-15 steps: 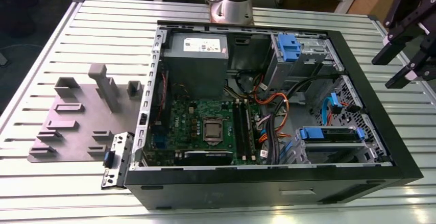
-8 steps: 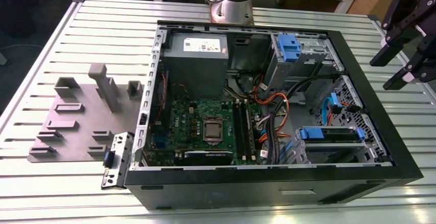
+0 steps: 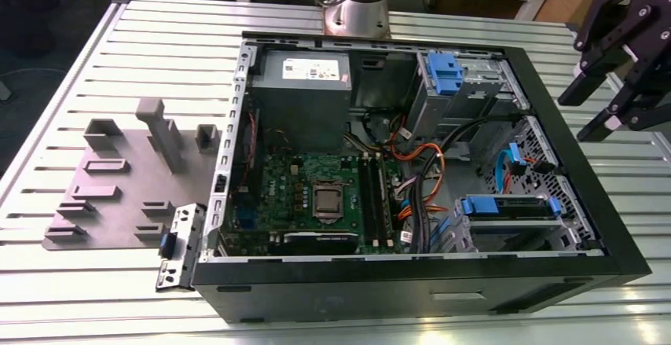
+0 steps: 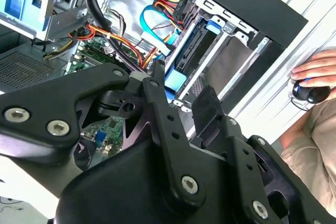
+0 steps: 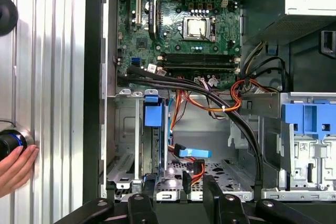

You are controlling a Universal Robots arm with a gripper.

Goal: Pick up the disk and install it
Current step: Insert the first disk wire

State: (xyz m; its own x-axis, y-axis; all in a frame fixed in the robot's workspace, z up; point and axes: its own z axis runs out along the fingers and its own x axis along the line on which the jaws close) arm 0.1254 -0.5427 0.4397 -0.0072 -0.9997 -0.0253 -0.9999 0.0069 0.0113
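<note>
Status: my black metal two-finger pincer (image 5: 178,184) hangs w/ fingers spread apart and nothing btwn them, raised clear of the big black open-sided PC case (image 3: 419,286) on its drive-cage side. The flat silver-grey metal disk in its blue plastic carrier rail (image 3: 507,206) sits inside the case. It is slotted into the grey metal drive cage (image 3: 561,239) at the corner diagonally opp. the grey power-supply box (image 3: 302,86). Install looks done or nearly so, imo; can't tell if the rail is fully latched. To do this bit well, I judge: fingers wide, travel straight along the cage's axis, no side-load on the rail. Also clear of the orange-and-black cable bundle (image 5: 220,106) and the light-blue flat data lead (image 5: 194,153), both just beside the cage inside the case. The case rests flat on a silver ribbed aluminium table (image 3: 84,298). A grey plate w/ upright block holders (image 3: 126,172) lies beside the case on the exterior view's left. A person's hand (image 5: 16,166) rests by a black round knob (image 5: 8,141) on the table near the case's wall, so room on that side is tight.
</note>
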